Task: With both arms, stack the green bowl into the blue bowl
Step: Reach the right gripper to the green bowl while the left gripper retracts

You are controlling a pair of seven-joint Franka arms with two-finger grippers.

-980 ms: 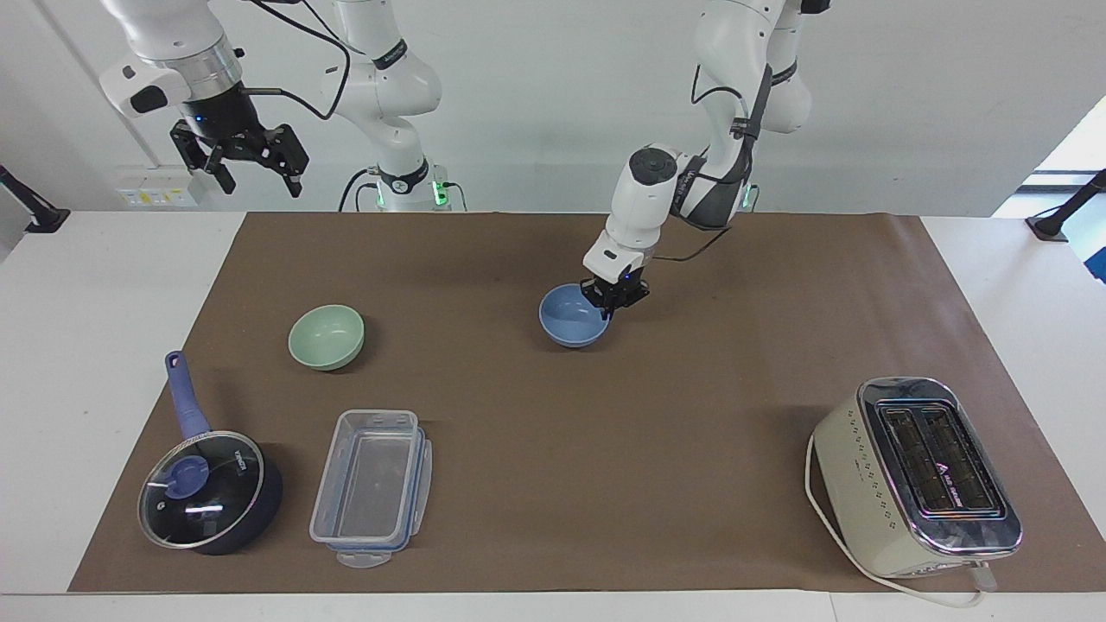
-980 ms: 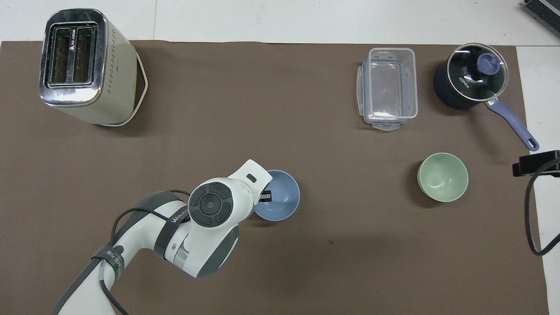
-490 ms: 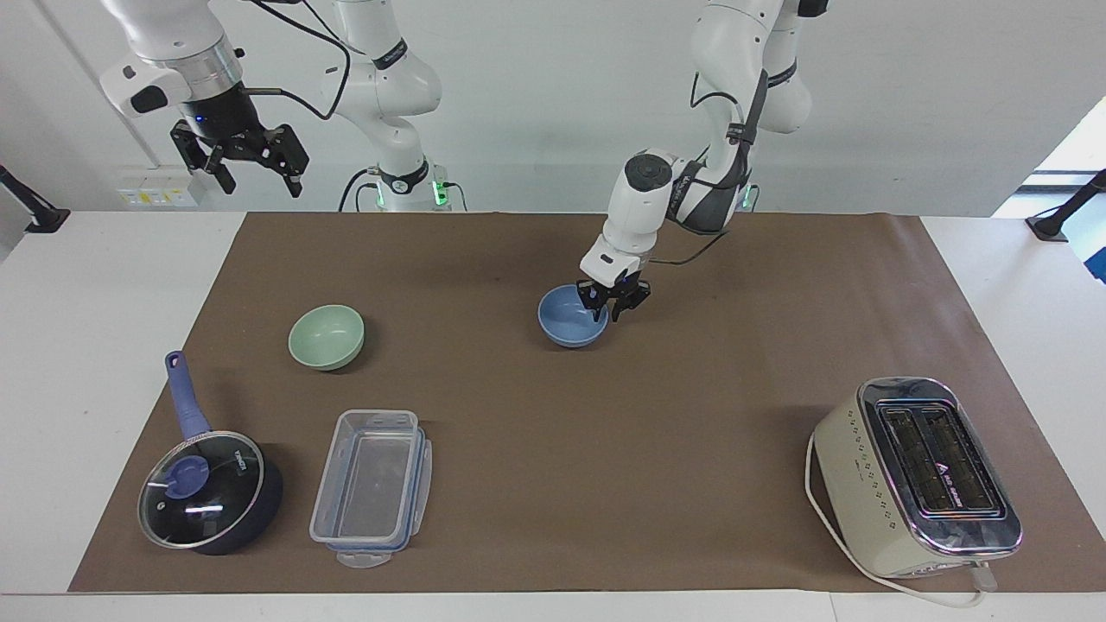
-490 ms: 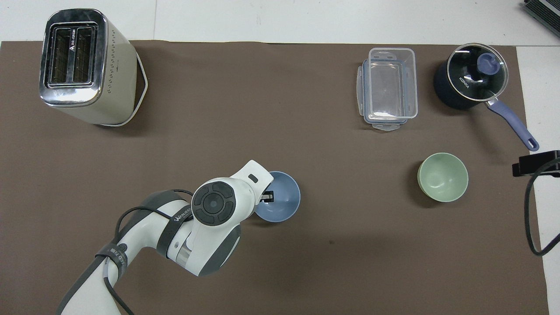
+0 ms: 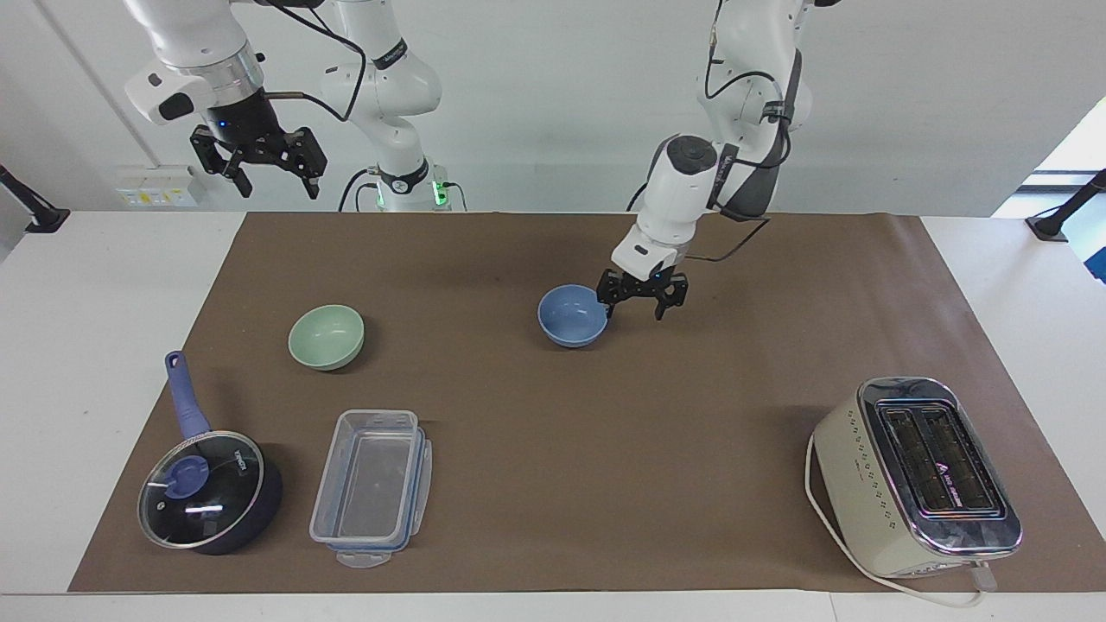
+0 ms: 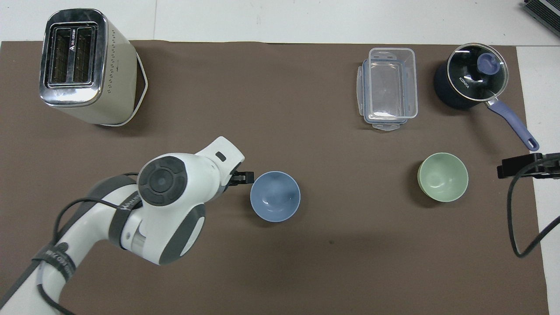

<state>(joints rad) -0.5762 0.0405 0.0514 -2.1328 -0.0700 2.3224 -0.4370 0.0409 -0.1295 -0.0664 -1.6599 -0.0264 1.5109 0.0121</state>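
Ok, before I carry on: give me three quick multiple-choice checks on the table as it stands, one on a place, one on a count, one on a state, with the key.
1. Where is the green bowl?
A. inside the blue bowl
B. on the mat, toward the right arm's end of the table
C. in the clear container

2. How many bowls are on the table?
A. one
B. two
C. three

3. What is the left gripper doing?
A. open, beside the blue bowl, holding nothing
B. shut on the blue bowl's rim
C. carrying the green bowl

Key: 1 B, it sits alone on the brown mat, nearer the robots than the clear container. 2 B, only one green and one blue. 3 A, its fingers stand apart beside the rim and the bowl rests on the mat. The right gripper waits open above the table edge.
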